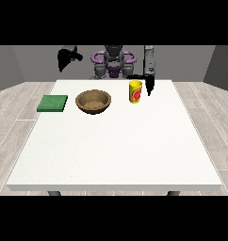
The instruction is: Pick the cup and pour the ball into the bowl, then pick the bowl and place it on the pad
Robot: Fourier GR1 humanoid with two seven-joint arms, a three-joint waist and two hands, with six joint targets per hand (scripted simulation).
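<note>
The near half of the white table is bare, and of its legs only 2 dark stubs show under the front edge. Further back, 3 things stand in a rough row. A flat green pad lies at the view's left. Just beside it sits the brown bowl, whose inside is shaded and hard to read. The yellow cup with a red mark stands upright toward the view's right, apart from the bowl. No ball can be made out; the cup's inside is hidden.

The hand at the view's right hangs just beside the cup, fingers pointing straight down, seemingly not wrapped round it. The hand at the view's left is raised beyond the table's far edge; I cannot tell how its fingers lie.
</note>
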